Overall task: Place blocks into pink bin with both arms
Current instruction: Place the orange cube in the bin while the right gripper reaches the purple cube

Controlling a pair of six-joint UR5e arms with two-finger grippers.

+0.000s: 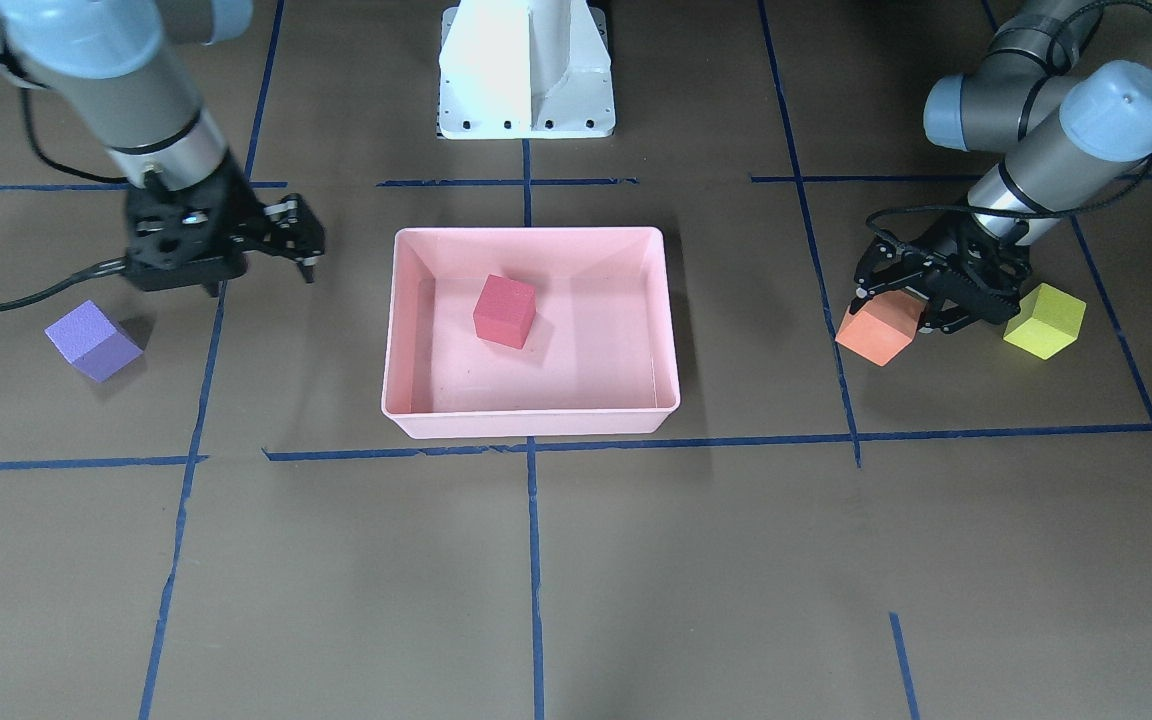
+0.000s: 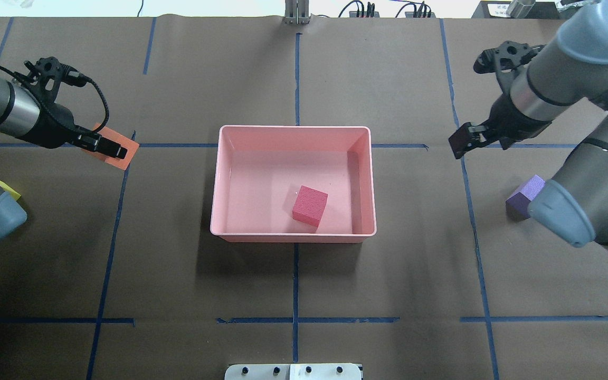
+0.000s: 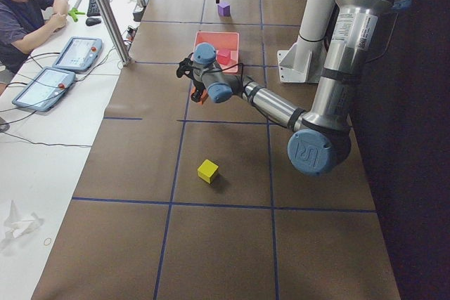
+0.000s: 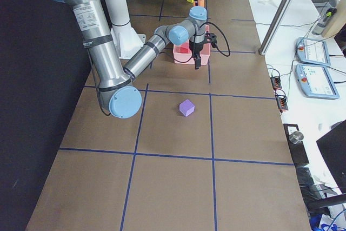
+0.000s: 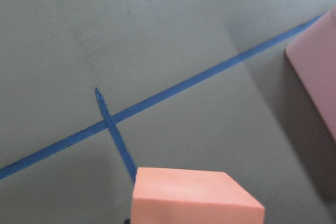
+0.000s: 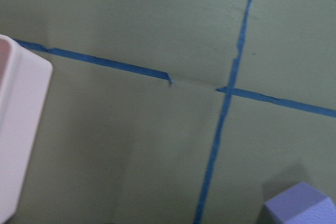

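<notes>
Left end effector (image 1: 898, 308) is clamping the orange block (image 1: 874, 332), one finger on each side of it. The block is held well clear of the worktop (image 1: 636, 560). In the left wrist view the block's top face is filling the lower edge of the frame, just past a crossing of blue tape lines (image 5: 113, 124).

Yellow-green block (image 1: 1044, 320) is lying just beside this end effector, on the side away from the pink bin (image 1: 531, 422).

Right end effector (image 1: 263, 278) is hanging with its fingers spread wide, gripping nothing, over bare worktop between the bin and the purple block (image 1: 94, 340). The purple block is lying near it but apart.

Red block (image 1: 504, 311) is sitting on the bin floor, toward the robot's side, touching no wall
</notes>
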